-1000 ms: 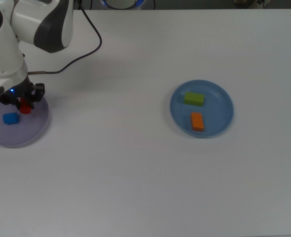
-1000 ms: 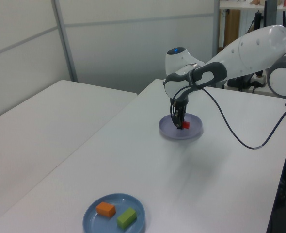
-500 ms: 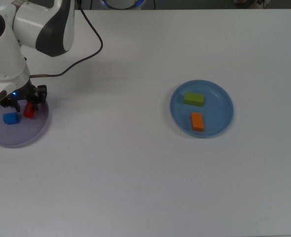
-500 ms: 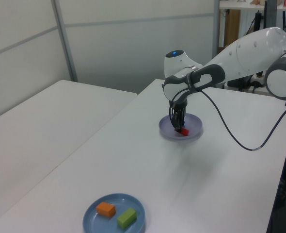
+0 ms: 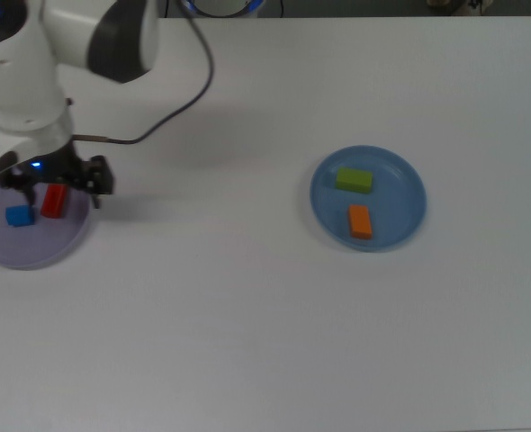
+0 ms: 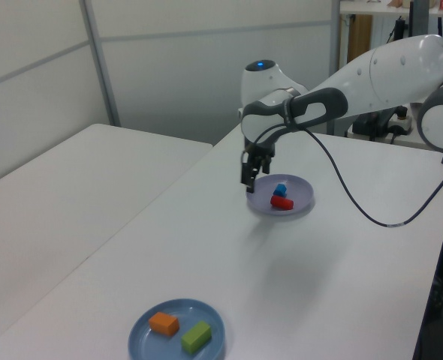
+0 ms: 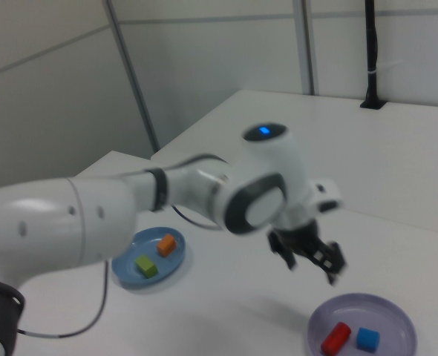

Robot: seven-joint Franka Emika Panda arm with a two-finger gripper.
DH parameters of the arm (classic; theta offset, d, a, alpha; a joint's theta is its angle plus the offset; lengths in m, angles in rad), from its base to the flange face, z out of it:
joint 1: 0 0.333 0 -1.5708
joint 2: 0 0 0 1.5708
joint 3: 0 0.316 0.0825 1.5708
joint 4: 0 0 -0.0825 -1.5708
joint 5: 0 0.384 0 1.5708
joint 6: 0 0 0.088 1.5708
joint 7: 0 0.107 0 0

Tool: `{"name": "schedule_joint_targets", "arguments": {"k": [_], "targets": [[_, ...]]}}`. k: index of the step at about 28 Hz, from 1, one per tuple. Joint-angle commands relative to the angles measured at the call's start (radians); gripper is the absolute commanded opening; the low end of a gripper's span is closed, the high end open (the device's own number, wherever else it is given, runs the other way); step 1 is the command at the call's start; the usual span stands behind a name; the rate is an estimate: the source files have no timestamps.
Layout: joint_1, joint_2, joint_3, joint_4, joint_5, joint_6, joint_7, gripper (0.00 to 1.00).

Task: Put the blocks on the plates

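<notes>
Red block (image 5: 54,200) released, fingers (image 5: 98,176) seemingly lifted.

The white arm is reaching across from the left view's right, its forearm sloping down to a wrist that is pointing the gripper (image 6: 250,178) downward. The gripper (image 7: 309,262) is hanging in the air with its black fingers (image 5: 100,175) spread apart and gripping nothing, a blue light glowing on the wrist joint.
</notes>
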Motion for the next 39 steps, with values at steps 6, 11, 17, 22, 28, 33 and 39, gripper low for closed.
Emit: {"name": "schedule_joint_targets", "arguments": {"k": [6, 11, 17, 22, 28, 33, 39], "targets": [[0.027, -0.219, 0.163, 0.016, -0.005, -0.291, 0.287, 1.00], [0.029, -0.318, 0.192, 0.024, 0.015, -0.418, 0.337, 1.00], [0.052, -0.383, 0.183, 0.021, 0.046, -0.471, 0.329, 1.00], [0.055, -0.384, 0.166, 0.017, 0.033, -0.471, 0.292, 1.00], [0.056, -0.386, 0.154, 0.020, 0.032, -0.471, 0.248, 1.00], [0.107, -0.389, 0.102, 0.021, 0.032, -0.471, 0.248, 1.00], [0.196, -0.389, 0.008, 0.021, 0.035, -0.468, 0.248, 1.00]]}}
